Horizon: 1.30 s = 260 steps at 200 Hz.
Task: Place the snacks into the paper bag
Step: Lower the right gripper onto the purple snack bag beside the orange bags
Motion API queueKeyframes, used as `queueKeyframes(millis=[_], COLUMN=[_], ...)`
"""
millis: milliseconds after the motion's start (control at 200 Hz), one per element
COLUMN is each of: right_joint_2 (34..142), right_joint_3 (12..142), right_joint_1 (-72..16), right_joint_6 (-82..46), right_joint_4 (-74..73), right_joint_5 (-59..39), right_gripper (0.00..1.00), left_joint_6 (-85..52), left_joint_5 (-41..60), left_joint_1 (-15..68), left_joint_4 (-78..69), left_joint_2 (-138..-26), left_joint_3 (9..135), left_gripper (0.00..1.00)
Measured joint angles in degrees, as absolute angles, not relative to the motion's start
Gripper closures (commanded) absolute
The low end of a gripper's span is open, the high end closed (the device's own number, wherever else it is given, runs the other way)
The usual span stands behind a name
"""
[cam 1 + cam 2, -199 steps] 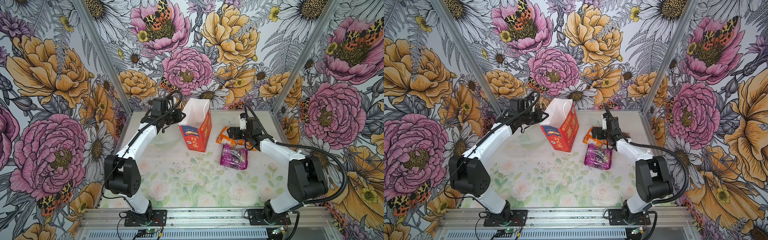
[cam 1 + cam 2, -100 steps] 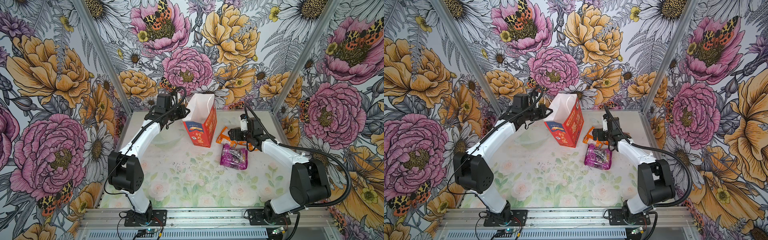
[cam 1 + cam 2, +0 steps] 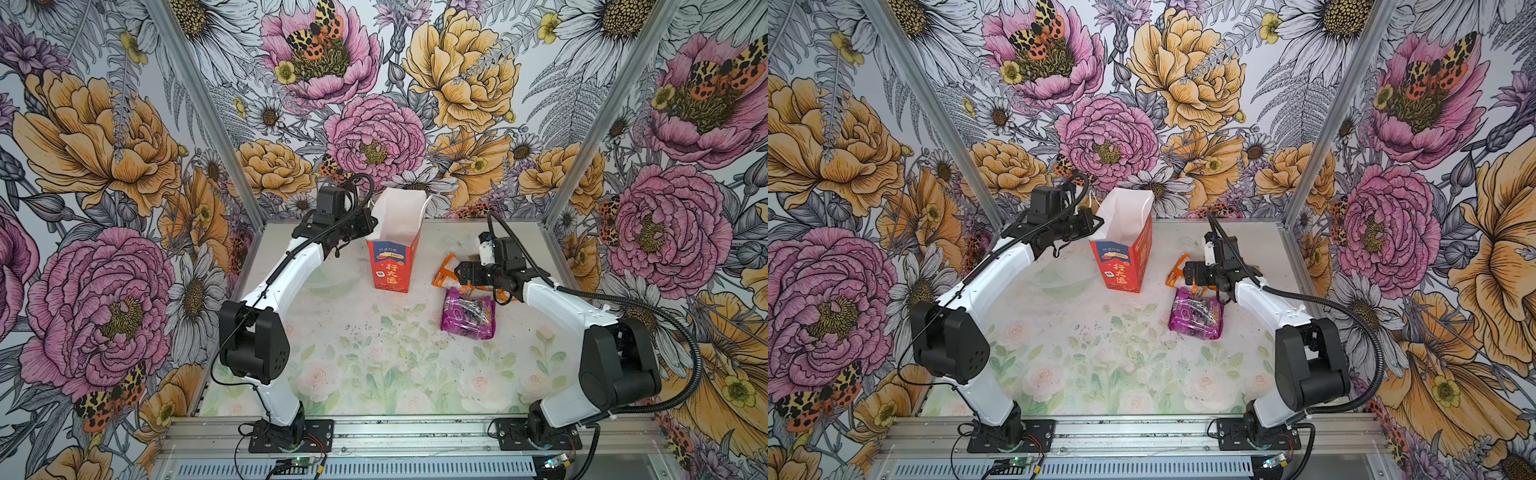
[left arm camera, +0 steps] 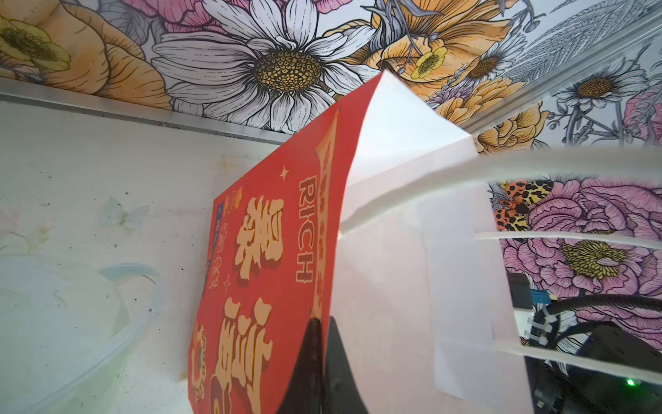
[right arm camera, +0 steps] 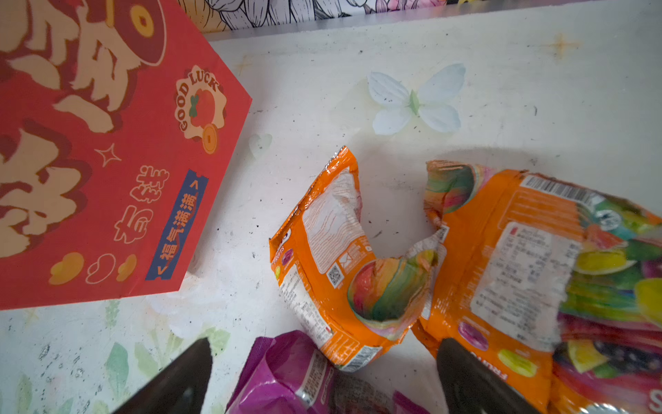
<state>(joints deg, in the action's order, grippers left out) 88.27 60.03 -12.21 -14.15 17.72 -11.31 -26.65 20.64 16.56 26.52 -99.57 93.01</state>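
Right hand (image 5: pixel 324 342) spread wide | orange snack (image 5: pixel 333 251) just past its fingertips (image 5: pixel 200 349)

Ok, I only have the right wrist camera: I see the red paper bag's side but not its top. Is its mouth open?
Observer: Yes, the upright red paper bag shows a white-lined mouth, open, in both top views.
Operator: Anything holding it?
Observer: The left gripper is shut on its side wall near the rim.
Operator: And the purple packet?
Observer: The crinkly magenta-purple plastic packet lies on the table, nearer the arm bases than the open right gripper.
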Motion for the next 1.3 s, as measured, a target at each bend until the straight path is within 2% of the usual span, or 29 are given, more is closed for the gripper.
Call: queueKeyframes(millis=[600,971,1301], right_joint_2=[91.7,93.5,89.6], right_joint_3=[64.2,69.2,67.2], right_joint_1=[-12.2,-12.5,-13.2], right_joint_6=[-16.1,-2.9,12.9], right_joint_4=[25.0,40.9,44.1], right_joint_5=[-14.5,-14.4,-15.5], right_gripper=[0.0,0.01,0.04], left_joint_6=[-26.4,-27.1,-28.7], left_joint_5=[17.3,17.1,16.8], left_joint_1=[16.8,17.0,19.1], left_joint_4=[28.6,28.6,28.5], left_joint_2=[-99.5,-99.6,-99.6], left_joint_3=[93.1,92.9,92.9], left_gripper=[1.0,1.0,1.0])
